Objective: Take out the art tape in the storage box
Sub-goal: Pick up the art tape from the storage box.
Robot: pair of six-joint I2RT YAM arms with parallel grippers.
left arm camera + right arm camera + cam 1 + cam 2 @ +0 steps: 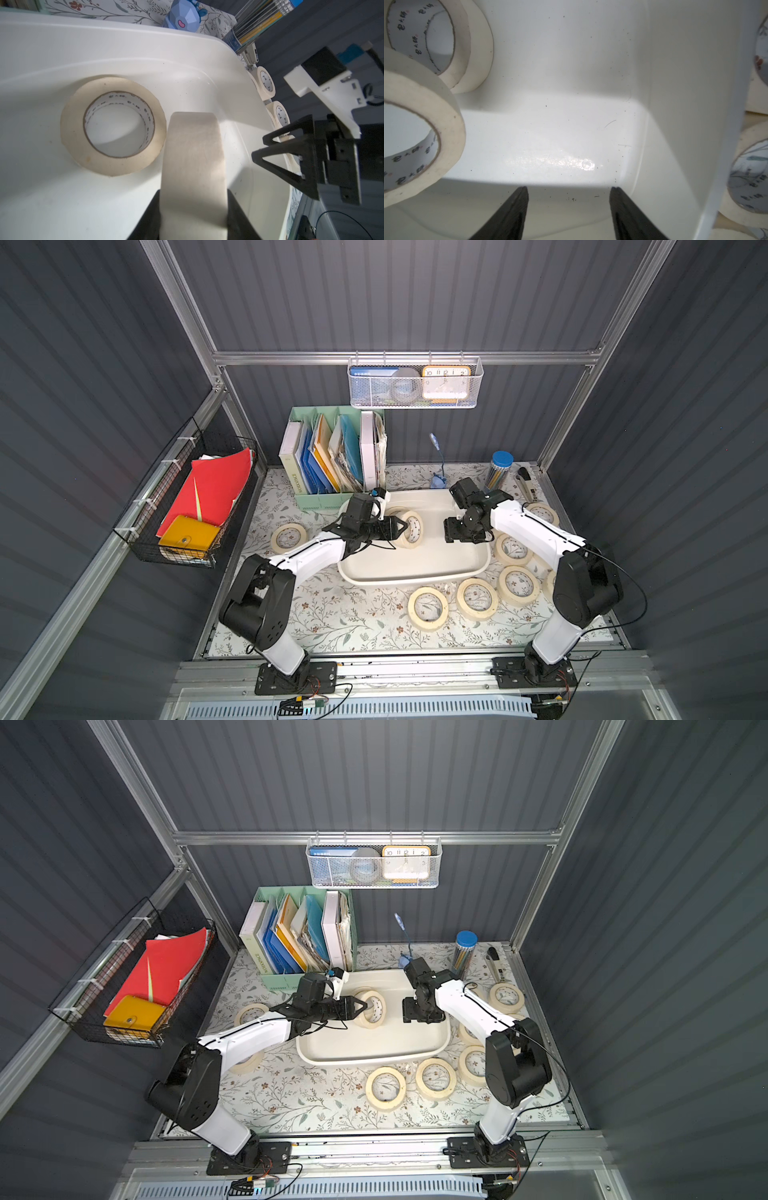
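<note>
The floral tabletop (353, 626) carries the off-white storage box (415, 578) near its middle, just in front of the mint-green file organiser (322, 502). Both arms reach over the box from the near edge.

The left gripper (401, 526) is inside the box toward its left side. Its jaws are drawn in narrow on 1 roll of art tape (411, 544), which stands on edge. In the left wrist view the black fingers (149, 218) press on both flat sides of that roll (193, 149). I cannot tell whether it touches the box floor.

A 2nd roll (70, 133) lies on the box floor just beside the gripped one.

The right gripper (455, 533) hangs over the box's right side, pointing down. Its jaws stand apart with nothing between them; the right wrist view shows only bare box floor (571, 135) there.

Outside the box, loose rolls lie flat on the tabletop: 2 to the left (276, 543), 2 in front (428, 625) (477, 615), and others clustered on the right (513, 562).
</note>
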